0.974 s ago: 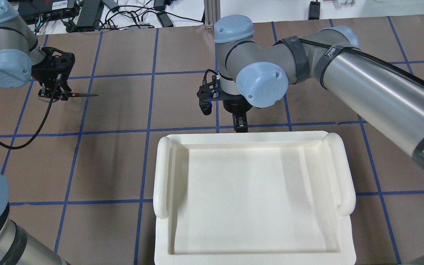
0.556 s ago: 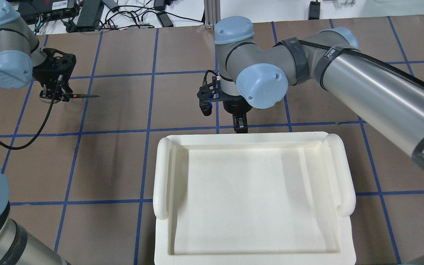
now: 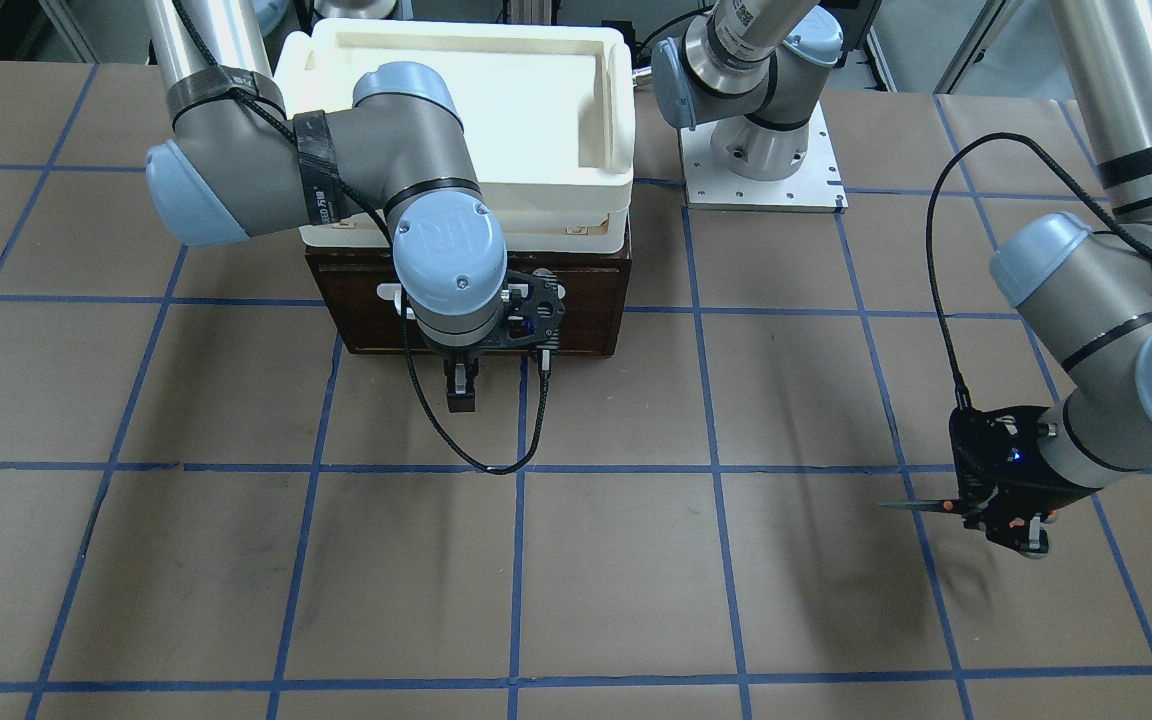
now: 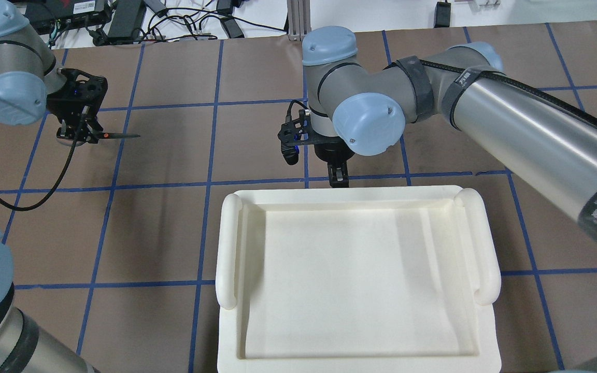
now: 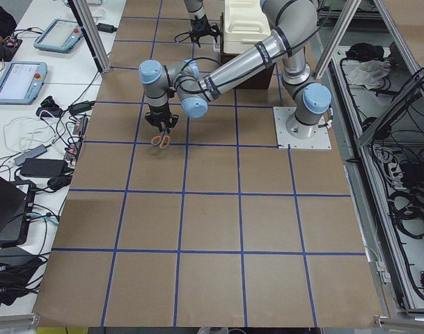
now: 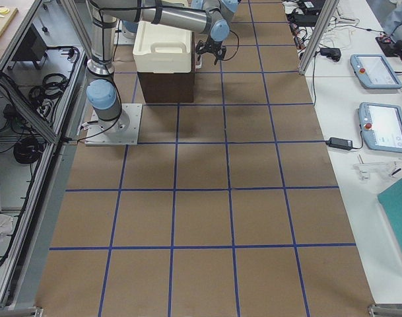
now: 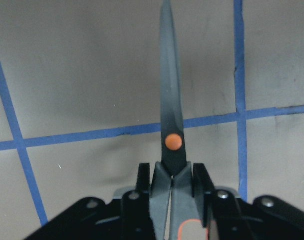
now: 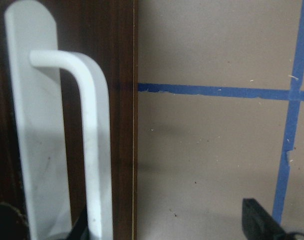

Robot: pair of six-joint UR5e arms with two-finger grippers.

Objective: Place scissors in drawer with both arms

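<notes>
My left gripper [image 4: 83, 135] is shut on the grey, orange-lined handles of the scissors [image 4: 117, 135] and holds them level above the table, far left. In the left wrist view the scissors' dark blades [image 7: 170, 115] and orange pivot dot point away from the gripper [image 7: 171, 172]. The dark-brown drawer [image 3: 586, 300] is closed under the cream bin. My right gripper [image 3: 461, 395] hangs just in front of the drawer's front, open and empty. In the right wrist view the white bar handle [image 8: 94, 150] stands right beside one of its fingers [image 8: 256, 222], and nothing is gripped.
The cream plastic bin [image 4: 228, 243] sits on top of the drawer box and hides it from above. Brown table paper with a blue tape grid lies between the two grippers. Cables and power supplies [image 4: 122, 20] lie beyond the table's far edge.
My left gripper has stayed in place with the scissors still in it. The right arm's elbow has shifted a little; its gripper stays in front of the drawer.
</notes>
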